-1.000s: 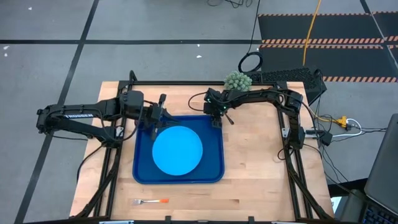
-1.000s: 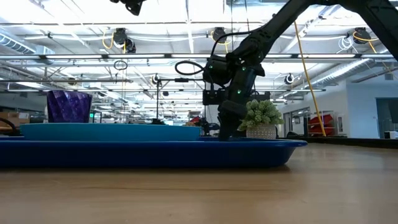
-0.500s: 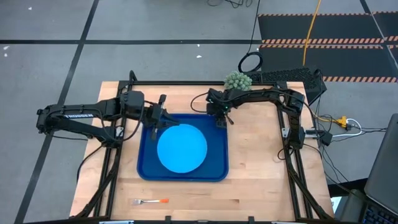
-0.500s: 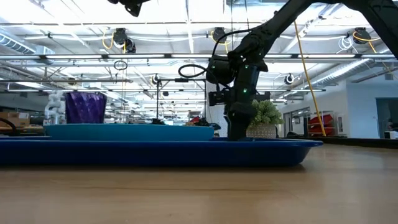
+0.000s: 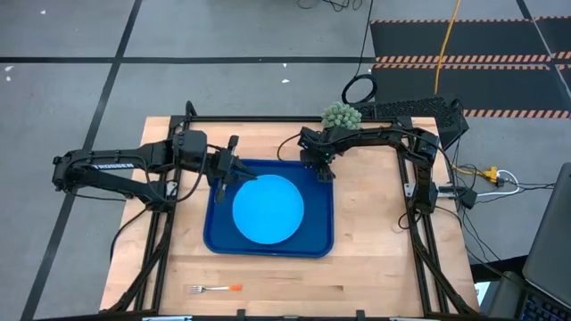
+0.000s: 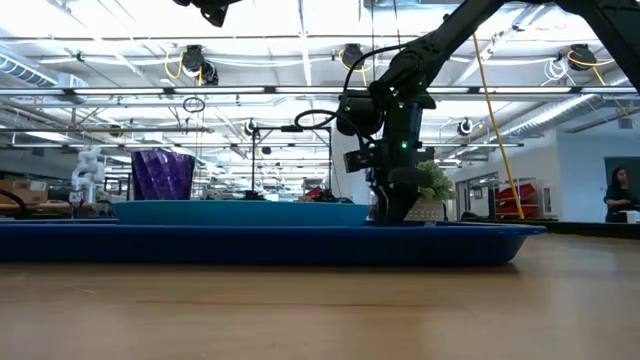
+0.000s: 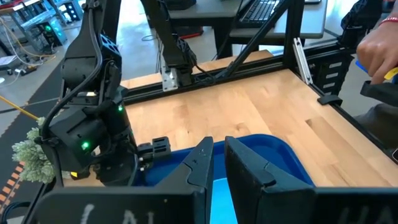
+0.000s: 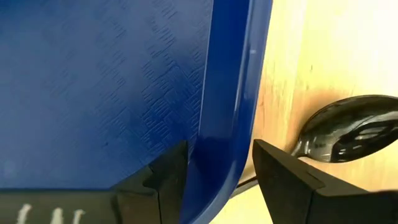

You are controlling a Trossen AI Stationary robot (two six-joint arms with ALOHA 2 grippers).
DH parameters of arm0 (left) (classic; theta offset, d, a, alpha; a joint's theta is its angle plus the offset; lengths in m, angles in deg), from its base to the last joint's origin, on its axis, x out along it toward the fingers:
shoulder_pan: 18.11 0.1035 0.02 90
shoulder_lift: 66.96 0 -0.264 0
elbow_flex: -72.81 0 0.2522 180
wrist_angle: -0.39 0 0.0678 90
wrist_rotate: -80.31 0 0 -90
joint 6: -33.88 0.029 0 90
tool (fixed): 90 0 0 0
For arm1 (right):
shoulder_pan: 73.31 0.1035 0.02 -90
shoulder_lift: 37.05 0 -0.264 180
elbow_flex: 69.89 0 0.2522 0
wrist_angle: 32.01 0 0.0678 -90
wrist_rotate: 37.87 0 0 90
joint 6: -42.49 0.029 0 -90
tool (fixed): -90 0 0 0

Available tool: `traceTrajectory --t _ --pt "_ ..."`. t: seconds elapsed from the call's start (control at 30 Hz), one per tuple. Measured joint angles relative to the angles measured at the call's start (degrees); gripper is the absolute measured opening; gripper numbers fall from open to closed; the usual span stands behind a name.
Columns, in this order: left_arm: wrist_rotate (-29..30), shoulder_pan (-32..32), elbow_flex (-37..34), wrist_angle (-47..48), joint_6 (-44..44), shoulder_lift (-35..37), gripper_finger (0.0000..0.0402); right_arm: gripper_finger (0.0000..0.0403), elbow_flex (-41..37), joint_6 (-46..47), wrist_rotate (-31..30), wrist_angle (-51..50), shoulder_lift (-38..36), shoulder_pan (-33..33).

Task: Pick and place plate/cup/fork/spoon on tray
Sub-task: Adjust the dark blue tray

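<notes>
The dark blue tray (image 5: 268, 252) lies mid-table with the light-blue plate (image 5: 268, 209) flat in it. The purple cup (image 6: 163, 175) stands upright on the tray behind the plate in the low view. My right gripper (image 5: 323, 171) is open at the tray's far right corner. The dark spoon (image 8: 348, 127) lies on the table just outside that corner. The orange-handled fork (image 5: 217, 289) lies near the table's near edge. My left gripper (image 5: 236, 168) hovers over the tray's far left corner, its fingers (image 7: 202, 165) a narrow gap apart and empty. My right gripper straddles the tray's raised rim (image 8: 227, 118) at the far right corner, one finger (image 8: 165, 177) inside the tray and one (image 8: 292, 180) outside. The fingers point down from above and stand across the rim. The tray stays flat on the table (image 6: 400, 300).
A small potted plant (image 5: 340, 116) stands at the table's far edge behind my right gripper. A person's hand (image 7: 379, 46) shows beyond the table in the left wrist view. Bare wood lies to the tray's right and along the near edge around the fork.
My right gripper has moved toward the table's right edge with the rim between its fingers. The tray has slid along the table that way, carrying the plate and the cup. My left gripper has kept still, so the tray's far left corner now lies under it.
</notes>
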Motion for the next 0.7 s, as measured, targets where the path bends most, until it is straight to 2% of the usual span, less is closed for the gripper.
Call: traceTrajectory --t 0.33,0.7 --pt "0.0 0.0 0.0 0.07 -0.02 0.0 0.0044 0.017 0.0 -5.58 -0.95 -1.01 -0.11 0.09" --pt "0.0 0.0 0.0 0.09 0.04 0.0 0.0044 0.0105 0.05 -6.78 -1.4 -1.17 -0.21 1.66"
